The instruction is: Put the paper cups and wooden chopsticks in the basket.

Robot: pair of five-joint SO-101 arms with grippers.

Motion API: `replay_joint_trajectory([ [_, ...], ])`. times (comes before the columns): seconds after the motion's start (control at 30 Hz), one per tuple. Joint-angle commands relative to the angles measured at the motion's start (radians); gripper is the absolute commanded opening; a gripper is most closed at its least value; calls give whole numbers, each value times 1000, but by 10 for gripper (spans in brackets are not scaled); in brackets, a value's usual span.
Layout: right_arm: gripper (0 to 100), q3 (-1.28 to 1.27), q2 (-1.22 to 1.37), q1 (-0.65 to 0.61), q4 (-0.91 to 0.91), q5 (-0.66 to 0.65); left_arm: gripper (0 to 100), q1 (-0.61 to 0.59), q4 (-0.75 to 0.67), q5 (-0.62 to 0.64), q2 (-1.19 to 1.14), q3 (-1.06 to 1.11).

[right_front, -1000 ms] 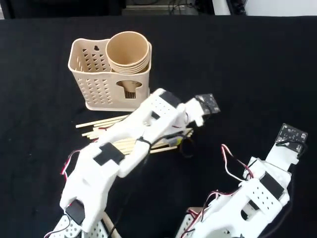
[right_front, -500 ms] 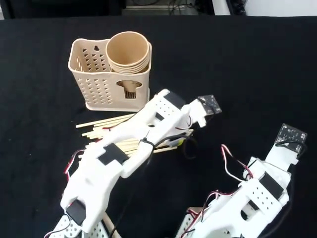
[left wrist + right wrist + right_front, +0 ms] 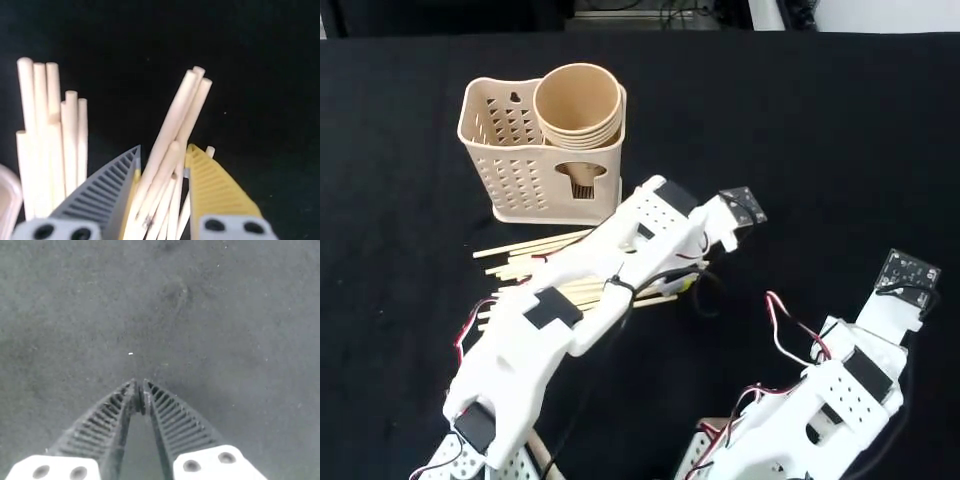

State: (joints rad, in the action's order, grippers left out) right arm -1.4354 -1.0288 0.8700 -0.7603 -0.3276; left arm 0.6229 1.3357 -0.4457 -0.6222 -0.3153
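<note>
The beige basket [image 3: 505, 165] stands at the table's far left, with stacked paper cups [image 3: 578, 100] in its right compartment. Wooden chopsticks [image 3: 535, 246] lie scattered on the black cloth just in front of it, partly hidden under my left arm. My left gripper [image 3: 165, 147] is low over the pile's right end, its grey and yellow fingers shut on a few chopsticks [image 3: 172, 150]. More chopsticks [image 3: 50, 135] lie loose beside it. My right gripper [image 3: 139, 385] is shut on nothing above bare cloth.
My right arm [image 3: 850, 385] sits folded at the near right corner, well away from the basket. The basket's left compartment [image 3: 500, 118] holds nothing that I can see. Black cloth [image 3: 820, 140] covers the table's right half.
My left arm has crept slightly to the right over the chopstick pile. The right arm, basket and cups have not moved.
</note>
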Motion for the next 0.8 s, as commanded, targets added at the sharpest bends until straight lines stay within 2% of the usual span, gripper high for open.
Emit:
replay_joint_trajectory([
  [0.0, 15, 2, -18, -12, 20, -2, 205, 7, 3, 6, 17, -53],
  [0.1, 15, 2, -18, -12, 20, -2, 258, 7, 2, 9, 17, -53],
  [0.37, 15, -2, -18, -12, 23, -2, 202, 7, 121, 9, 60, -137],
  [0.63, 15, -2, -18, -12, 23, -2, 195, 104, 78, 40, 149, 18],
  [0.77, 15, -2, -18, -12, 23, -2, 195, 130, 0, 38, 218, 130],
])
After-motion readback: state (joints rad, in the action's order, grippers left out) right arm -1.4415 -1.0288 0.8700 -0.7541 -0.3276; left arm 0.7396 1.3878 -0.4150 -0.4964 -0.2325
